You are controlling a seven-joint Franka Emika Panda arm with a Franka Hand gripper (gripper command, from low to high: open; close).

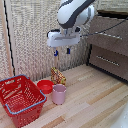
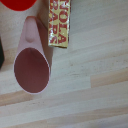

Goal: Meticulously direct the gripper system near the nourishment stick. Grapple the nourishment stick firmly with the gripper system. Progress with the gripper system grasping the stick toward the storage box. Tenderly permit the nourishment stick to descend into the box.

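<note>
The snack packet [image 1: 58, 76], orange-yellow with a red and dark pattern, stands propped on the wooden floor behind the pink cup. In the wrist view it [image 2: 59, 22] shows yellow with red letters. My gripper [image 1: 62, 51] hangs well above the packet, its two blue-tipped fingers apart and empty. The red lattice basket [image 1: 21, 99] with light blue rim trim stands at the exterior view's left, apart from the packet. The basket is out of the wrist view.
A pink cup [image 1: 59, 94] stands in front of the packet and shows large in the wrist view [image 2: 32, 65]. A small red bowl [image 1: 45, 86] sits between cup and basket. A dark wooden drawer unit [image 1: 109, 47] stands at the exterior view's right.
</note>
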